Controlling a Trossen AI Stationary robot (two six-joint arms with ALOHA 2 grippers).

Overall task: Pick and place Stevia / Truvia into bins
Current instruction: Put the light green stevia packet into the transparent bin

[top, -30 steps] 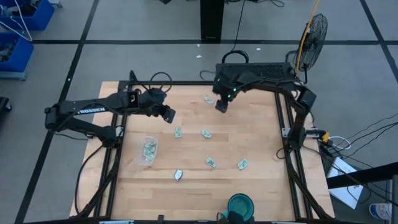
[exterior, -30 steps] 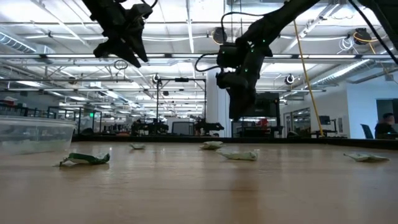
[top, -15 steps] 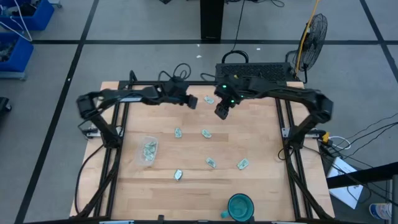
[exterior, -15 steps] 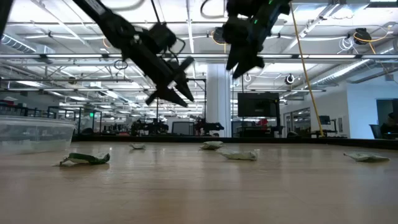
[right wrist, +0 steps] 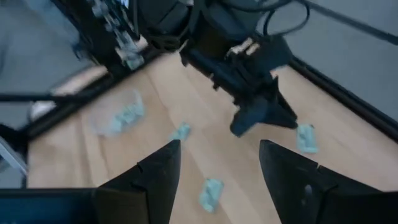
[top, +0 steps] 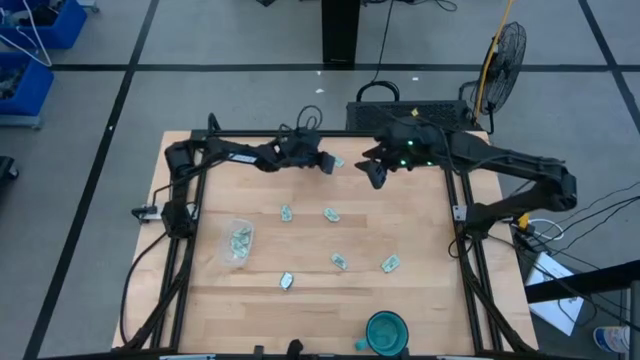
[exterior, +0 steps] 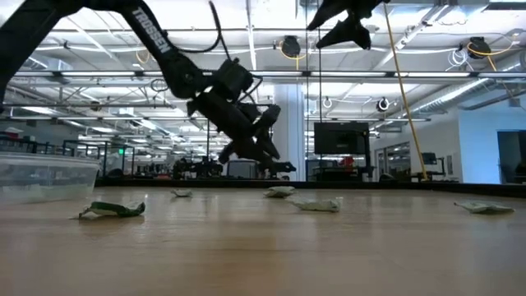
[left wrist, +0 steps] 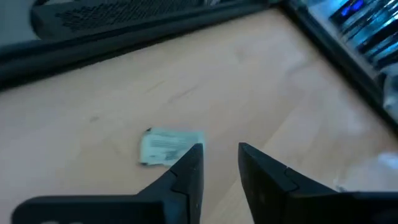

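Several pale green and white Stevia sachets lie flat on the wooden table, among them one near the far edge (top: 337, 160) (left wrist: 169, 147) and others mid-table (top: 286, 212) (top: 331, 214) (top: 340, 261). The clear bin (top: 236, 242) (exterior: 45, 177) stands at the left with a few sachets inside. My left gripper (top: 325, 165) (left wrist: 219, 158) hangs low, just short of the far-edge sachet. It is narrowly open, with nothing between its fingers. My right gripper (top: 377, 177) (right wrist: 217, 155) is half open, high above the table to the right of that sachet.
More sachets lie toward the near edge (top: 390, 264) (top: 287, 281). A green round object (top: 387, 330) sits at the near edge. A black box (top: 410, 112) lies beyond the far edge, and black frame rails (top: 455, 215) border the table's sides.
My left gripper has swung toward the table's right and far edge and come down close to the far-edge sachet. My right gripper has risen well above the table and drifted a little to the right. No sachet has moved.
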